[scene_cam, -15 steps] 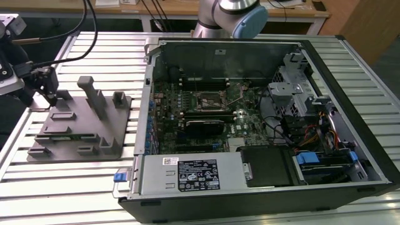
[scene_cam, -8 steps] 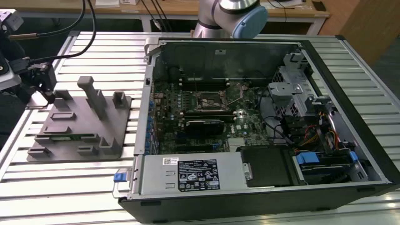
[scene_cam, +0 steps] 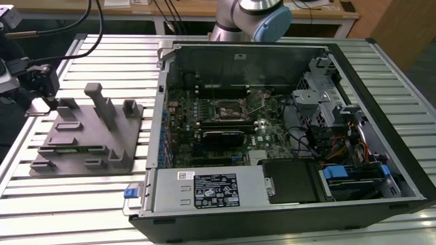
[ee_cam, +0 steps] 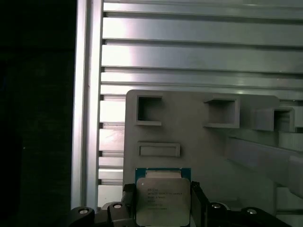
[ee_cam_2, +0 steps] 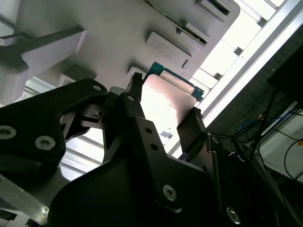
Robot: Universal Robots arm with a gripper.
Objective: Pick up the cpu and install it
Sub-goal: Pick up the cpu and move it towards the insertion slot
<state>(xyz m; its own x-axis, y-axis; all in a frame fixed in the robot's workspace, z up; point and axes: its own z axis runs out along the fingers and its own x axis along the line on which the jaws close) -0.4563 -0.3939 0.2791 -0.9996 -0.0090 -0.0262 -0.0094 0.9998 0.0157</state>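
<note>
- Grey plastic, the fixture tray (scene_cam: pixel 81 148) lay on the slatted aluminium table (scene_cam: pixel 102 56).
- At the tray's corner farthest from the open computer case (scene_cam: pixel 286 127), the gripper (scene_cam: pixel 42 103) hung close over the tray's edge, cables trailing from the wrist above it.
- In the first wrist view, the gripper (ee_cam: pixel 163 204) had its two black fingers (ee_cam: pixel 129 204) pressed against opposite sides of the cpu (ee_cam: pixel 163 191).
- The silver-grey top plate faced that camera, with a thin green rim showing along the side nearer the tray's pockets.
- The second wrist view showed the same hold from another angle: the cpu (ee_cam_2: pixel 173 90) sat clamped in the gripper (ee_cam_2: pixel 164 100), with the pale tray (ee_cam_2: pixel 118 28) behind it.
- The chip hung clear of the tray.
- Beyond the cpu on the tray (ee_cam: pixel 199 142) lay one shallow rectangular recess, and past that a row of square pockets; the table's slats (ee_cam: pixel 189 52) ran past the tray's edge.
- Well apart from the tray, inside the case, the motherboard socket (scene_cam: pixel 228 108) stood dark-framed amid the green board.
- Upright grey posts rose from the tray's middle, between the gripper and the case.
</note>
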